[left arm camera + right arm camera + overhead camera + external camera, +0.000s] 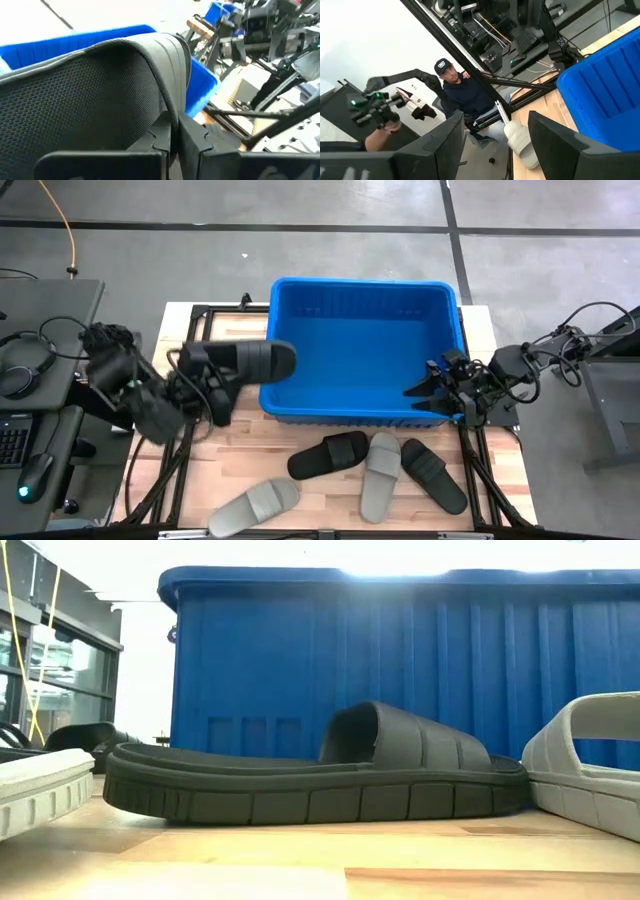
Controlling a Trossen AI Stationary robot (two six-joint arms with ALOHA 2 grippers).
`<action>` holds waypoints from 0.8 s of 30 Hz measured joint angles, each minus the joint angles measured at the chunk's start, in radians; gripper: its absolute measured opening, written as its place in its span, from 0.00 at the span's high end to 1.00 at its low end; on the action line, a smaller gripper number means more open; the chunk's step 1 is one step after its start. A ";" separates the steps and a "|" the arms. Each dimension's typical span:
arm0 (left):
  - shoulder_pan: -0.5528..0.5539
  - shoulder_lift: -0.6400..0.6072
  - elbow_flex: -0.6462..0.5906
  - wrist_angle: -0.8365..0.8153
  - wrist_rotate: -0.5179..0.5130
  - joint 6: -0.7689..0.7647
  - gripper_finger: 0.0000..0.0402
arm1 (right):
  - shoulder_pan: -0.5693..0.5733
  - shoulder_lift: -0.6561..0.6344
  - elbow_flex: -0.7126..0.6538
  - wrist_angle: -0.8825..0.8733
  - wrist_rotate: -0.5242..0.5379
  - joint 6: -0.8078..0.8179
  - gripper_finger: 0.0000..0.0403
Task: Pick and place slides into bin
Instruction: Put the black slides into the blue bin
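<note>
**Slides: one black sandal carried at the bin's edge, five more on the desk**

Slides here look like light foam: soft enough to give under a pinch, yet stiff enough to hold their shape when lifted by one end. That is my reading of the black slide (250, 362), which juts out level from the left hand (205, 370) with its far end over the left rim of the bin (440, 395). The ribbed strap and the thick sole edge seem the surest places to take hold; the textured footbed should not be slippery.

The left hand is clamped together on that slide, as the left wrist view shows, with its dark fingers (162, 137) meeting at the strap's edge. The right hand (432, 393) waits with its fingers apart at the bin's right front corner, holding nothing.

On the desk (300, 490) in front of the bin lie four more: a black slide (330, 455), a grey slide (380, 473) beside it, another black one (433, 474), and a grey one (255, 506) near the front edge; a fifth, black, lies left of the bin.

Only the high view gives that layout. The low view alone shows the thick grooved sole of a lying slide (310, 775). The right wrist view alone shows a seated person (467, 95) beyond the desk.
</note>
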 joint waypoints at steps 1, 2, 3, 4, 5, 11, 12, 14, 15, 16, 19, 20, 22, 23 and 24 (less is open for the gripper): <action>0.022 -0.001 0.024 0.002 0.003 0.040 0.98 | 0.000 0.000 0.000 0.003 0.013 -0.007 0.48; 0.044 -0.001 0.046 0.003 0.004 0.077 0.99 | 0.000 0.000 0.000 0.009 0.019 -0.018 0.48; 0.066 -0.001 0.064 0.004 0.005 0.105 0.99 | 0.000 0.000 0.000 0.014 0.025 -0.029 0.48; 0.087 -0.001 0.078 0.006 0.003 0.126 0.99 | -0.001 0.000 0.000 0.017 0.032 -0.044 0.48; 0.107 -0.001 0.086 0.009 -0.001 0.143 0.99 | -0.002 0.000 0.000 0.020 0.037 -0.054 0.48; 0.224 0.000 0.100 0.021 -0.001 0.235 0.99 | -0.019 0.000 0.000 0.022 0.066 -0.123 0.48; 0.240 0.000 0.100 0.026 0.004 0.249 0.99 | -0.023 0.000 0.000 0.022 0.070 -0.135 0.48; 0.272 0.000 0.100 0.041 0.012 0.281 0.99 | -0.030 0.000 0.000 0.022 0.082 -0.164 0.48; 0.287 0.000 0.100 0.043 0.016 0.300 0.99 | -0.034 0.000 0.000 0.022 0.090 -0.183 0.48; 0.298 0.000 0.100 0.044 0.018 0.318 0.99 | -0.037 0.000 0.000 0.022 0.100 -0.204 0.48; 0.333 0.000 0.100 0.062 0.032 0.389 0.99 | -0.047 0.000 0.000 0.024 0.152 -0.240 0.48; 0.348 0.000 0.100 0.074 0.043 0.418 0.99 | -0.051 0.000 0.000 0.025 0.172 -0.241 0.48; 0.379 0.000 0.100 0.103 0.075 0.485 0.99 | -0.062 0.000 0.000 0.030 0.201 -0.251 0.48; 0.396 0.001 0.100 0.121 0.092 0.519 0.99 | -0.068 0.000 0.000 0.032 0.204 -0.262 0.48; 0.414 0.001 0.100 0.143 0.114 0.558 0.99 | -0.075 0.000 0.000 0.036 0.207 -0.271 0.48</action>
